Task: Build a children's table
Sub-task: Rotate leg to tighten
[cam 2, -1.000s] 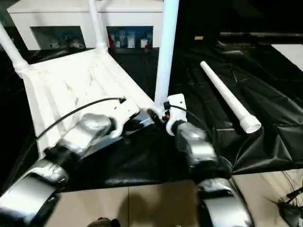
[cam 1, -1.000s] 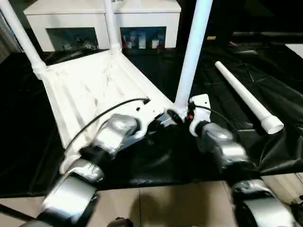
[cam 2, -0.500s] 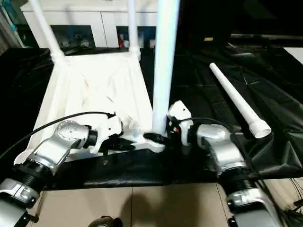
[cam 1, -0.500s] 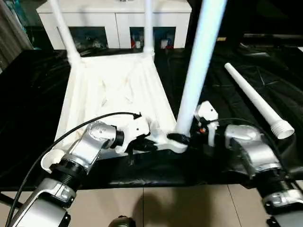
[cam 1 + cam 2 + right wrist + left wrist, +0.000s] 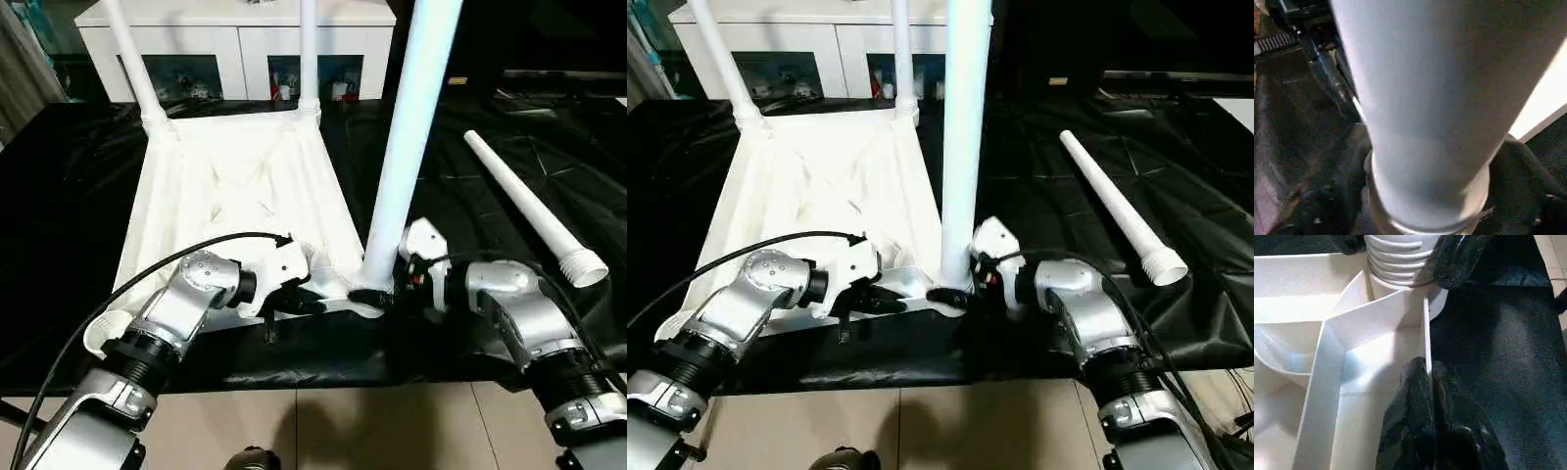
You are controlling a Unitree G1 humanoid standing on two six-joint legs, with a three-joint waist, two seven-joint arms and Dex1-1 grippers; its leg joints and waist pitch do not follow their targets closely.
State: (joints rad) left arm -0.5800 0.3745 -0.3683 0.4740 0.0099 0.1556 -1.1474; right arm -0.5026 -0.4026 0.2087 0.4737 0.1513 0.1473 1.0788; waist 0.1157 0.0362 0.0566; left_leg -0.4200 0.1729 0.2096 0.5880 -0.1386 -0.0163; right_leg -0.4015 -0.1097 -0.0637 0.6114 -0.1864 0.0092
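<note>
Black sheet [image 5: 59, 196] carries upturned tabletop [image 5: 235, 186]. Third leg [image 5: 407, 137] now straighter in near right corner socket than half second ago, but threads still show above it. Right gripper [image 5: 377, 295] clamps leg base; left gripper [image 5: 1427, 382] pinches tabletop's near rim. Fourth leg [image 5: 524, 206] lies loose toward sheet's right edge.

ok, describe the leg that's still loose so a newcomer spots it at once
Start at the upturned white tabletop on the black sheet. To the robot's right of it, one white tapered leg lies flat on the sheet. The other three legs stand upright in corner sockets.
</note>
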